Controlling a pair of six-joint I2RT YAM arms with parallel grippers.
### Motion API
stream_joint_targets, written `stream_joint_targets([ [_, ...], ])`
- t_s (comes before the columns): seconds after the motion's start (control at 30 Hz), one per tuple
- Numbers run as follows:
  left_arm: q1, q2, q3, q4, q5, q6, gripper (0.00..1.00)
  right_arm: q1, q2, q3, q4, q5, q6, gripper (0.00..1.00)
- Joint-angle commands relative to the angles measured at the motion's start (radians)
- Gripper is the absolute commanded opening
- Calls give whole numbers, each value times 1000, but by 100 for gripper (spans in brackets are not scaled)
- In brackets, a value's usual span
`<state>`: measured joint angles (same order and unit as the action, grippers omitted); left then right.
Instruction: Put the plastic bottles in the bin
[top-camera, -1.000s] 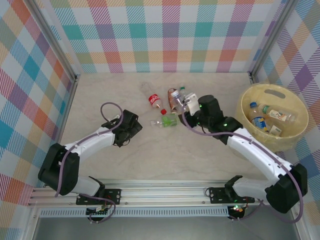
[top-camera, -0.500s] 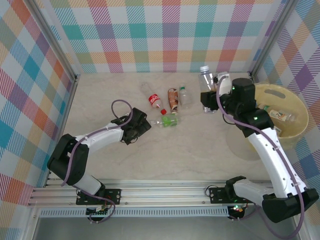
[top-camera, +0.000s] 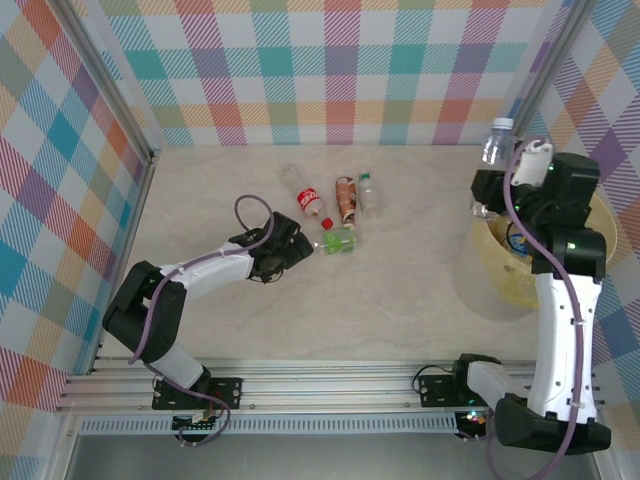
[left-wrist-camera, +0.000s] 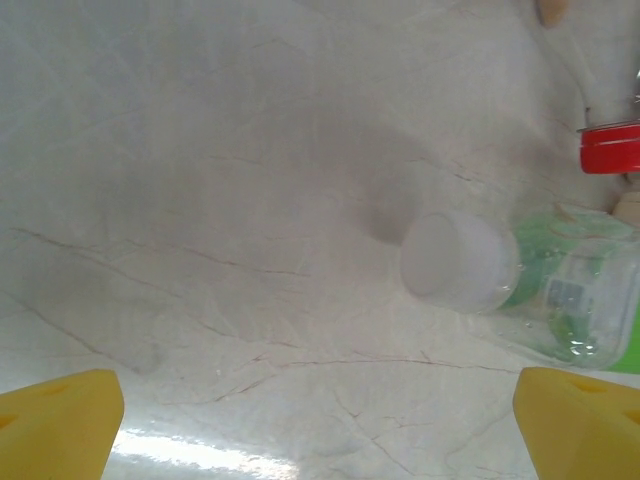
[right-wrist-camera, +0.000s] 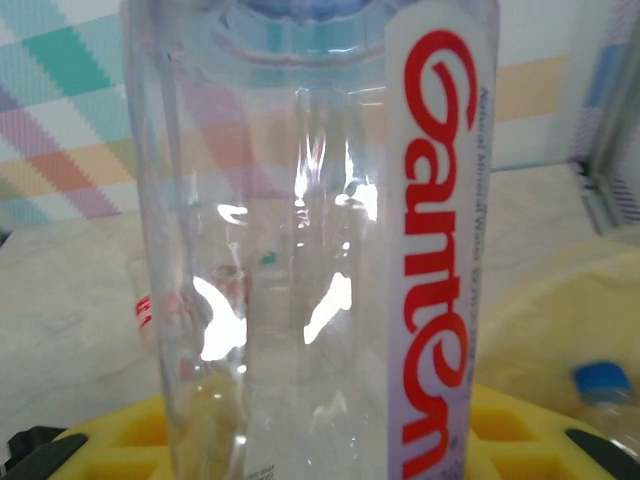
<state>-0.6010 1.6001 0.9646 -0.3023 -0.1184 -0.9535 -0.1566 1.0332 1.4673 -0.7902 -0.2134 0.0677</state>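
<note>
A clear bottle (top-camera: 493, 150) is held upright, clamped in the right gripper (top-camera: 488, 192); the bin (top-camera: 495, 265) is seen just below, toward its right.

My bottle (right-wrist-camera: 300, 250) is clear, with red letters on a white label; the bin (top-camera: 490, 272) beside it is pale yellow.

Overhead view: bright, even illumination; soft-edged shadows fall on the table (top-camera: 400, 320). Left wrist view: hazy and washed out, with a glare streak along the lower edge (the white cap (left-wrist-camera: 460, 262) is blurred). Right wrist view: white highlights on the clear bottle (right-wrist-camera: 300, 280); background soft.
</note>
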Motion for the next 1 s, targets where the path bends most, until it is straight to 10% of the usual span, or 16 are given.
stream_joint_targets([
  [0.0,-8,11,31,16,19,30,100,-85,-7,47,-105,-18,-25,39],
  [0.4,-9,6,54,8,30,58,100,-219,73,116,-306,288,-102,44],
  [0.6,-9,2,72,-7,20,89,100,-220,147,162,-451,430,-86,88],
  [0.97,-10,-24,102,15,34,270,100,-218,37,112,-282,233,-15,100],
])
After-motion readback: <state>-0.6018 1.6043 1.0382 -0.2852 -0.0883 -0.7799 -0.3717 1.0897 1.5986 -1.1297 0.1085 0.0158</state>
